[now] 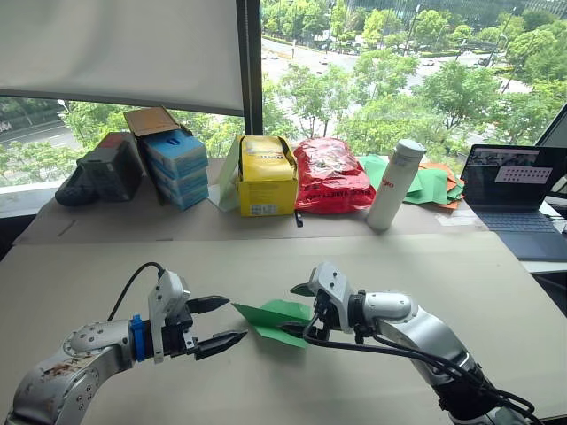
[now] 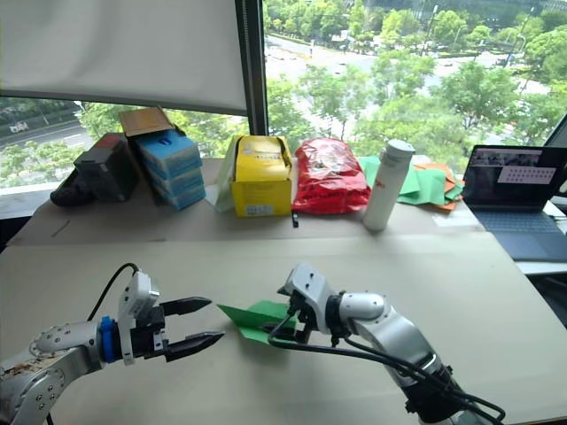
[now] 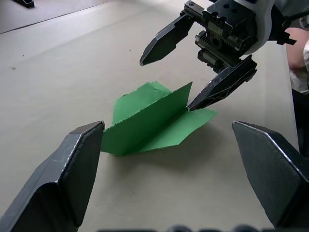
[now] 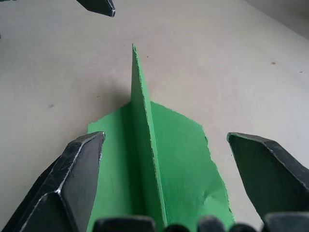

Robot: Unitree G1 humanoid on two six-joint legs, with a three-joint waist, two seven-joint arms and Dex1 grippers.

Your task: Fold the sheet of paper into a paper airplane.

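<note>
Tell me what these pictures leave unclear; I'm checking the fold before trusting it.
- The paper airplane: in the eye views its rear end is covered by the right gripper.
- Its layered flaps: hidden against the table in every view.
- In the right wrist view its near end is cut off by the bottom edge.
- The laptop screen: too small to read.
- The heap of sheets: partly behind the white bottle.

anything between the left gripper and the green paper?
Nothing. In the left eye view only bare table separates the open left gripper from the pointed tip of the green paper; the left wrist view agrees.
</note>
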